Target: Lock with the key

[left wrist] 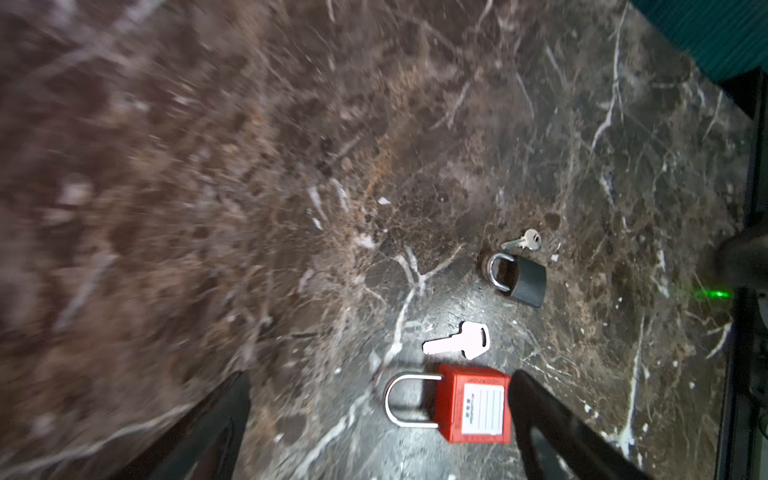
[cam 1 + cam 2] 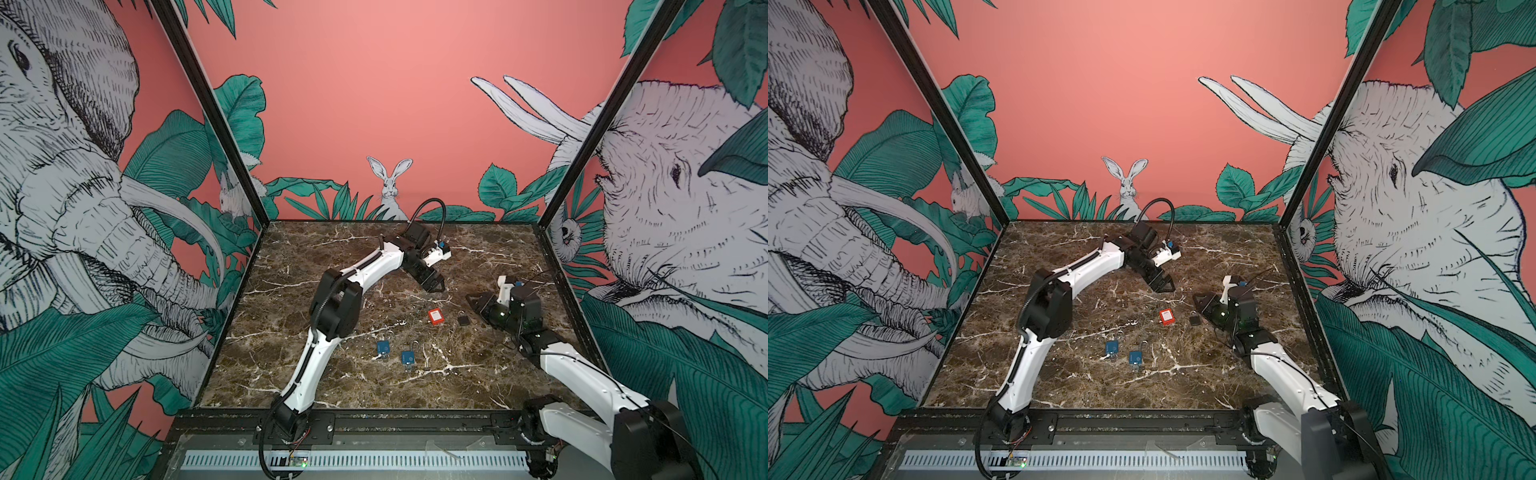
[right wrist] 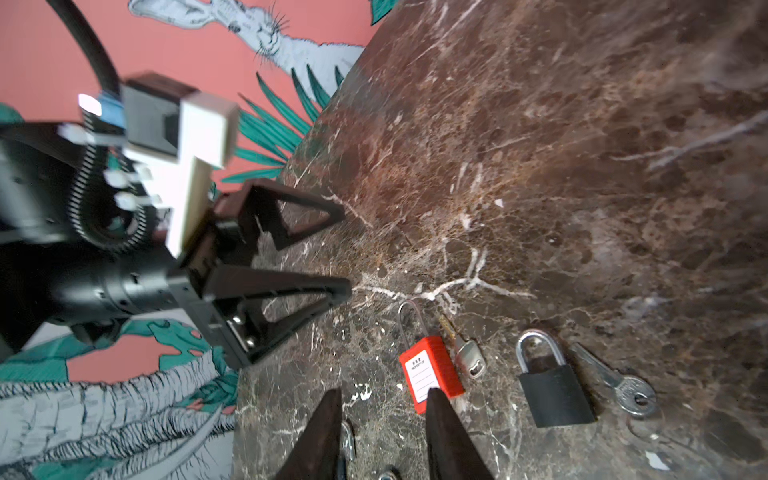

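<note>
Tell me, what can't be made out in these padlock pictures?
Blue padlocks: too small in both top views to tell locked or open.
Red padlock label: print too small, left wrist view.
Metal piece beside right pincer: cut off by right wrist frame edge.
Marble table: half motion-blurred, left wrist view.

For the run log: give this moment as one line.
left gripper open, empty | right gripper open, empty | red padlock on table, silver key beside it, not inserted | black padlock, small key beside
</note>
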{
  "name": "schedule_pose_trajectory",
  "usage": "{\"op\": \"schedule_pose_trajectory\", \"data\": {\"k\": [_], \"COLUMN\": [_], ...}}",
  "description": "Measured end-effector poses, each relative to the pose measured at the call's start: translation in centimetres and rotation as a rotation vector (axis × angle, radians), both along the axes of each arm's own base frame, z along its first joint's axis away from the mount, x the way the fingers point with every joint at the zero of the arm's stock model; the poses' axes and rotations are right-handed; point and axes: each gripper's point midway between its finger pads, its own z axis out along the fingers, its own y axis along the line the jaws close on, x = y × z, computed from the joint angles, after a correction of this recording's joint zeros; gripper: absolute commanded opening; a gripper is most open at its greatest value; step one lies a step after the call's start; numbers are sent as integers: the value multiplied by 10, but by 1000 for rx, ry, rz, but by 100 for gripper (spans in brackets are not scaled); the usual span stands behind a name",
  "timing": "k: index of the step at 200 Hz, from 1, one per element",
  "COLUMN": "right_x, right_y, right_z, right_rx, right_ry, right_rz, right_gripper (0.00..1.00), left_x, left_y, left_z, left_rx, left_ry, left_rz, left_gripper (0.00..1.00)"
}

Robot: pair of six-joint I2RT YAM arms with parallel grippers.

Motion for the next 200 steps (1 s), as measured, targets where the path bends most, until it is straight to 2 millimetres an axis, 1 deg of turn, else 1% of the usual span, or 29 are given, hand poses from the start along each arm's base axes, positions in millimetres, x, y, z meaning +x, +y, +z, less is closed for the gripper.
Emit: {"op": "schedule_pose_trajectory", "data": {"k": [7, 19, 31, 39, 47, 58, 67, 75, 104, 124, 135, 158, 183, 200], "right_x": [-1, -7, -13, -20, -25, -32, -38, -43, -69, -83, -89, -98, -102, -102], "right_y": [6, 19, 32, 42, 48, 57, 64, 68, 86, 98, 105, 117, 133, 145], "right_z": [6, 15, 24, 29, 33, 35, 32, 28, -2, -23, -33, -53, -69, -76], "right_rx": [-30, -92, -163, -204, -246, -299, -344, -385, -530, -599, -624, -658, -683, -695], "right_ry": [-13, -30, -52, -62, -70, -73, -68, -58, 7, 51, 72, 120, 160, 181], "right_rz": [26, 82, 135, 176, 199, 235, 260, 275, 354, 405, 429, 466, 497, 523], "right_gripper": [38, 39, 39, 40, 40, 43, 45, 47, 49, 49, 50, 51, 51, 51], "left_x": [2, 4, 0, -5, -11, -22, -32, -43, -84, -104, -110, -114, -117, -116], "left_y": [7, 26, 46, 59, 69, 83, 94, 103, 130, 146, 154, 169, 181, 187], "left_z": [16, 44, 66, 77, 85, 89, 86, 78, 49, 39, 36, 30, 24, 26], "left_rx": [-23, -61, -101, -136, -168, -212, -239, -254, -288, -309, -320, -330, -318, -317], "left_ry": [-43, -115, -160, -178, -186, -185, -177, -155, -65, -32, -24, -26, -42, -62], "left_rz": [37, 128, 220, 279, 328, 384, 414, 438, 504, 546, 574, 639, 690, 712], "left_gripper": [97, 97, 97, 97, 97, 97, 97, 97, 97, 98, 97, 97, 97, 98]}}
